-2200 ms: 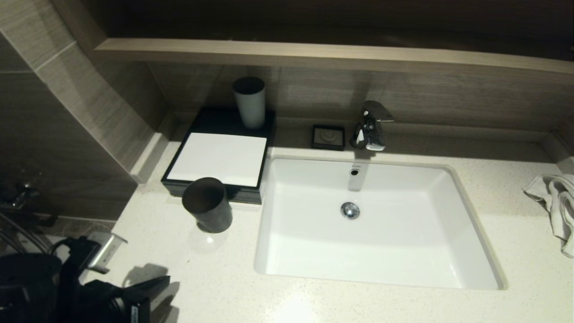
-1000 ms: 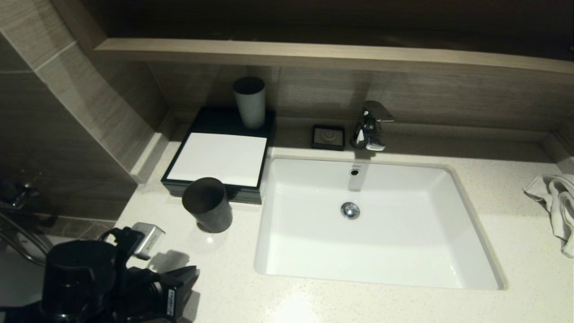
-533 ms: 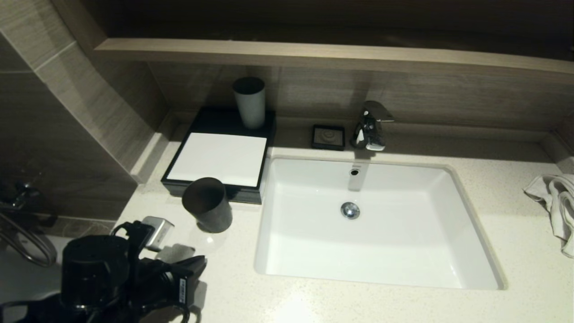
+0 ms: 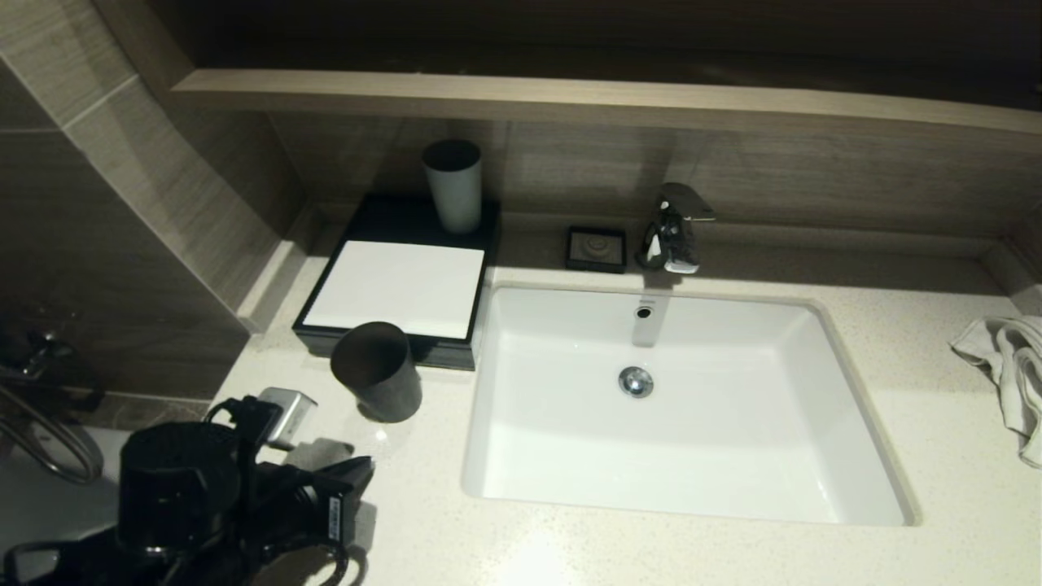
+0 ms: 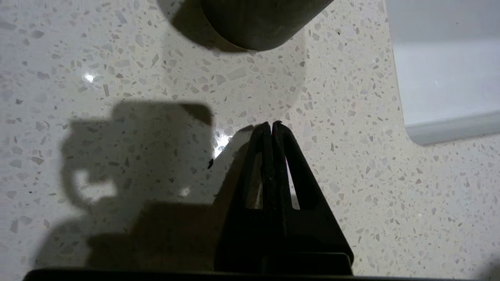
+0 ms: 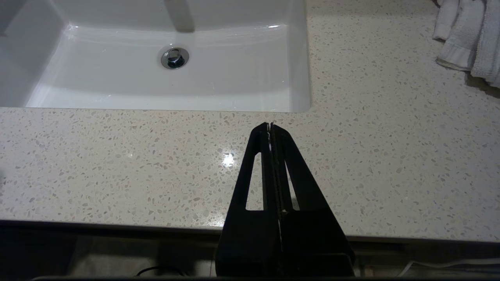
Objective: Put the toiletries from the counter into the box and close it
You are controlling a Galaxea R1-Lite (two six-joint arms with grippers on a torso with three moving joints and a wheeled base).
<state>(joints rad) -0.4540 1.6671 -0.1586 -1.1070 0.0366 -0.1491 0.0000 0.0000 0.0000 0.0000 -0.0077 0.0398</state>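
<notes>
Over the last couple of seconds the left arm had come up from the lower left corner of the head view and swung in over the counter (image 4: pixel 570 545), so that the left gripper (image 5: pixel 272 124) hung just short of the black cup (image 4: pixel 376 370), with its jaws pressed together and holding nothing. In the final half second it barely shifted, which suggested the approach had slowed or paused. The black cup stood on the counter directly in front of the box (image 4: pixel 399 281), touching or nearly touching its front face where the drawer would be; the box itself looked shut, its white top panel bare, with a grey cup (image 4: pixel 453 185) standing on its dark rear part. No sachets could be seen anywhere on the counter or around the sink (image 4: pixel 676 407), so they were either out of view or already inside. The likely meaning was that the left arm was heading for the black cup or the drawer front behind it, and the jaws would have to open first. The right gripper (image 6: pixel 270 125) waited with jaws closed and empty above the front edge of the counter, near the sink's right corner, well apart from the towel (image 4: pixel 1009 366).
</notes>
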